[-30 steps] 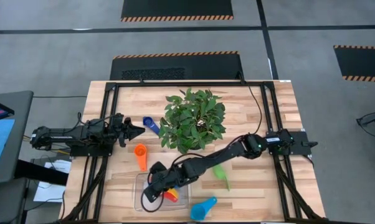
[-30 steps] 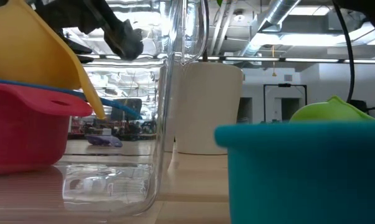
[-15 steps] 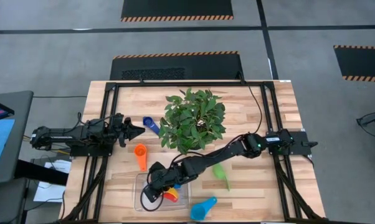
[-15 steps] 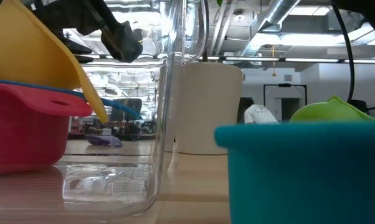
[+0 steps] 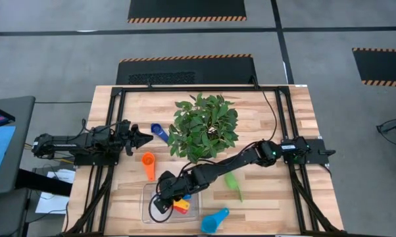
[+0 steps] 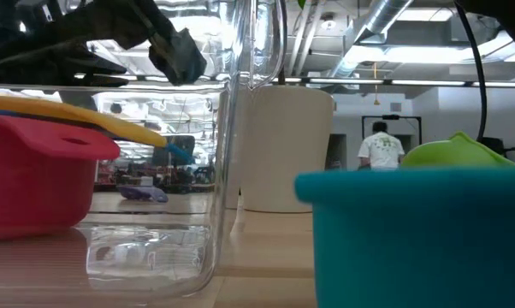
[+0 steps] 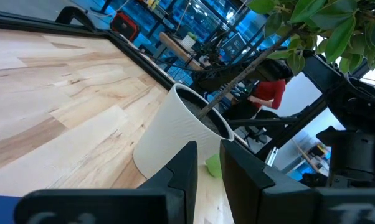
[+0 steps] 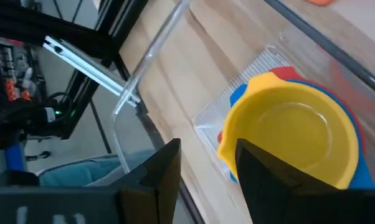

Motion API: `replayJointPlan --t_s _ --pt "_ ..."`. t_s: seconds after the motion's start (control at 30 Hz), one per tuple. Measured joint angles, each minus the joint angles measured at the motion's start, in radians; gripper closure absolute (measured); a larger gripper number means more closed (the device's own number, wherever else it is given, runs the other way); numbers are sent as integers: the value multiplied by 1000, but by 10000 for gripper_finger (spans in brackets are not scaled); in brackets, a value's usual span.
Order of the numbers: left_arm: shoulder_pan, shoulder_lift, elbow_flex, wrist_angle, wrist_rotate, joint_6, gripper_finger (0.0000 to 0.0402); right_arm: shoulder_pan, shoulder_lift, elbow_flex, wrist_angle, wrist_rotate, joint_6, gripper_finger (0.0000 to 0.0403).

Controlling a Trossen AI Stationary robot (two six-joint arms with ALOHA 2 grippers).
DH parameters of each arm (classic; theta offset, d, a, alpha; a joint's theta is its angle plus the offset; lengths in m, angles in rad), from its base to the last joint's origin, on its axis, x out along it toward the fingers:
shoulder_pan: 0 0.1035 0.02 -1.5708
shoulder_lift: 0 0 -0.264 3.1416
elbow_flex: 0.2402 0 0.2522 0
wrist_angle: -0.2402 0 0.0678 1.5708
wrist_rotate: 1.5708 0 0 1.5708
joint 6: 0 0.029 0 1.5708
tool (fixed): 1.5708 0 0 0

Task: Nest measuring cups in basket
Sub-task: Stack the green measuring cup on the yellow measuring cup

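Low view shows the yellow cup (image 6: 78, 115) has dropped flat onto the red cup (image 6: 35, 184) inside the basket (image 5: 149, 197); my right gripper (image 8: 203, 165) is open above it. Four cups remain outside.

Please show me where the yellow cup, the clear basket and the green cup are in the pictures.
yellow cup (image 8: 286, 129): right wrist view, the inside bottom of its bowl.
clear basket (image 5: 146, 205): high view, its left wall.
green cup (image 5: 233, 184): high view, the middle of the cup, on the table right of the basket.

Yellow cup (image 8: 291, 134) nested over blue, red in the basket (image 5: 148, 195).
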Motion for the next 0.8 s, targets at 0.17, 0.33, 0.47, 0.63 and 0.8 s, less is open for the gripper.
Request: replayJointPlan --t_s 0.17,0.33,0.47,0.63,0.8 --pt "0 0 0 0 0 0 343 5 -22 7 32 -1 -3 228" --pt "0 0 0 0 0 0 343 47 -55 9 81 -4 -33 235" --pt "0 0 0 0 0 -1 343 100 -71 6 95 -20 -107 239" --pt "0 0 0 0 0 -34 343 174 -83 6 105 -42 -115 239" --pt "0 0 0 0 0 -39 343 214 -85 6 102 -43 -5 240"
